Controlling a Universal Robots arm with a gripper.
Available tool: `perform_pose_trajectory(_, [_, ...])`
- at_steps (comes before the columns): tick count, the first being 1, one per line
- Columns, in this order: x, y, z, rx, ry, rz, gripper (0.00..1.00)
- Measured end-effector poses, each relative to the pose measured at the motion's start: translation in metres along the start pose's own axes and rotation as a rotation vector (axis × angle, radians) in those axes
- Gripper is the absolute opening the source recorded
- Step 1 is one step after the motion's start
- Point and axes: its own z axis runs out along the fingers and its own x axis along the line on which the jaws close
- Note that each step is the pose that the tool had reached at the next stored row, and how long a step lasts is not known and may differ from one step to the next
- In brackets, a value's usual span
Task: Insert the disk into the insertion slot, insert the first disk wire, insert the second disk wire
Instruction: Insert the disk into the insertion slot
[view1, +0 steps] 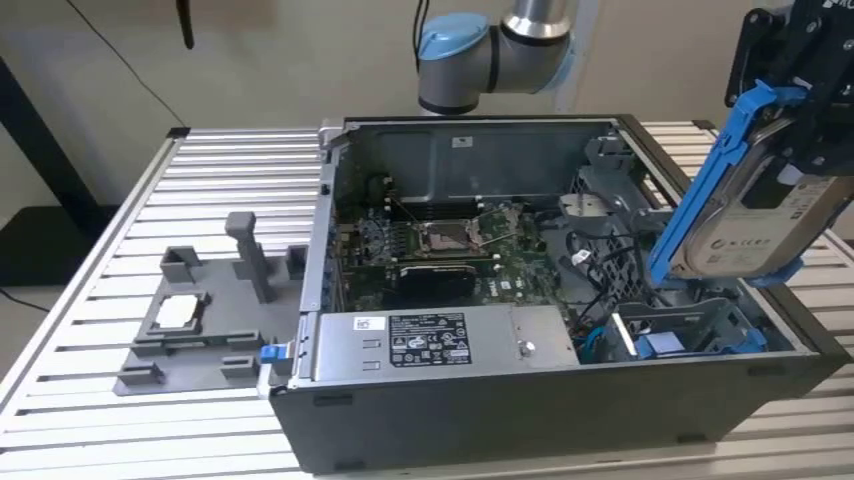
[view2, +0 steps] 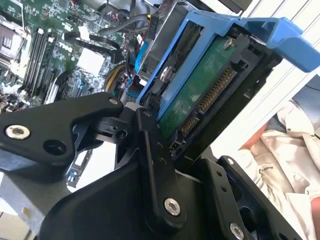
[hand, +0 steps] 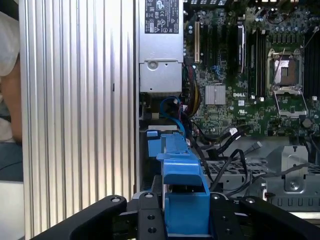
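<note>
currently gripper (view1: 795, 92) pinching disk (view1: 745, 215); long axis steeply tilted, lower end just above insertion slot (view1: 694, 322); not yet seated.

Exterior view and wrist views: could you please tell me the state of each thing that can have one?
computer case: side open
disk: held tilted, not inserted
gripper: fingers shut on the disk
insertion slot: without the disk
</note>
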Motion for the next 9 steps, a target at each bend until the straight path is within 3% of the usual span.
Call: perform_pose_trajectory(9, [0.0000,-0.0003,0.0074,0.0000,0.0000,0.000,0.33])
